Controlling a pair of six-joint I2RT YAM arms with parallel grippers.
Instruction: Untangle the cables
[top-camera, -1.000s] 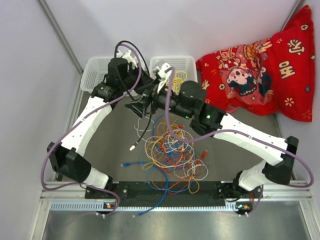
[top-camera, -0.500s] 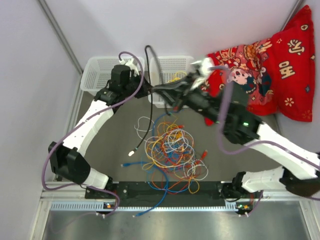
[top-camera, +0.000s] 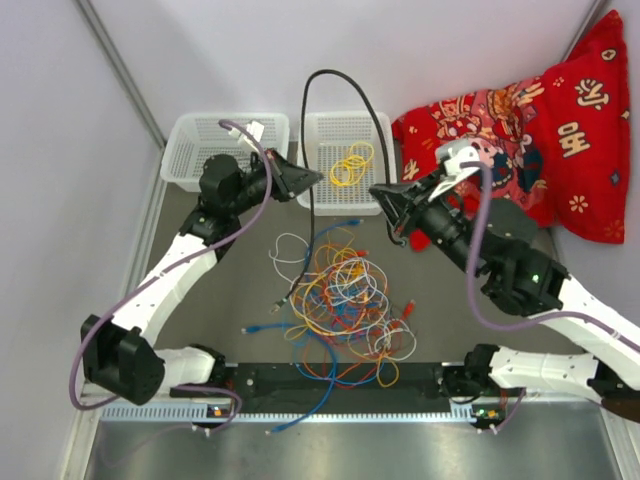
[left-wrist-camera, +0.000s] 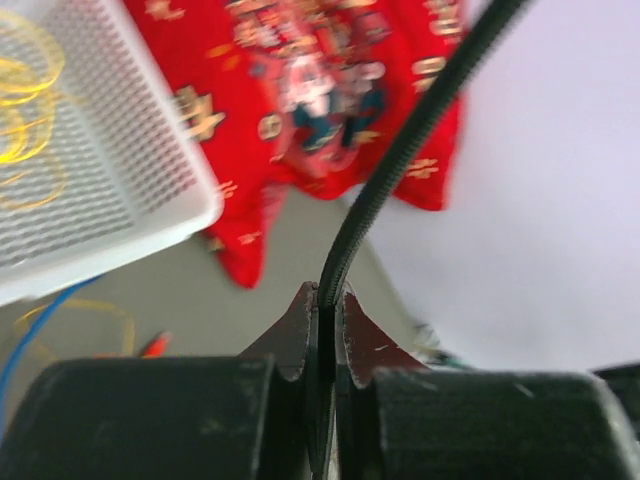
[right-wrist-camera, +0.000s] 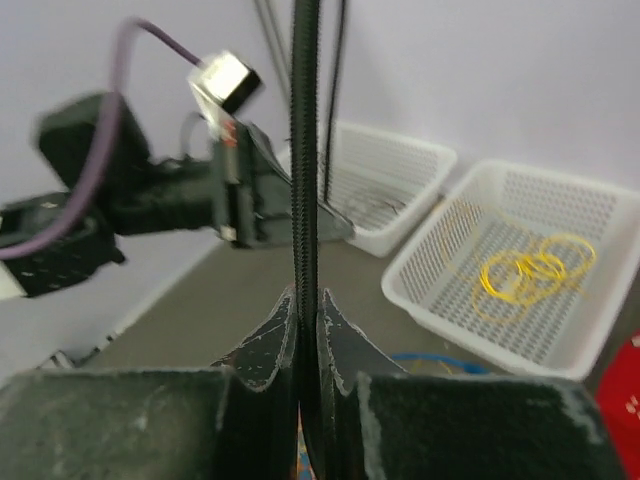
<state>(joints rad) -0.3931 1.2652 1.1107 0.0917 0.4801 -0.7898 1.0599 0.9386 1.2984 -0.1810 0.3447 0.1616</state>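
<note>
Pinching the black cable with both sets of fingers, I hold it strung in a tall arch between my left gripper and my right gripper, above the far side of the table. Each pair of jaws is closed narrow on the braided sheath, and in both wrist views the cable runs straight out of the tips. Below my left gripper the rest of the black cable drops to the table, its free end lying at the left edge of the tangle of cables. That tangle of orange, yellow, blue, white and red loops sits near the middle of the table.

I judge the step in hand to be drawing this one cable clear of the heap. Most of its length looks free, though the tail passes close by a loose white loop, and I cannot tell whether it is caught there.

The next move, as I see it, calls for opening my left gripper to let go of the cable while my right gripper keeps hold of it. After that comes a drop into a basket. The right basket already holds a coiled yellow cable, and the left basket stands just beside it.
</note>
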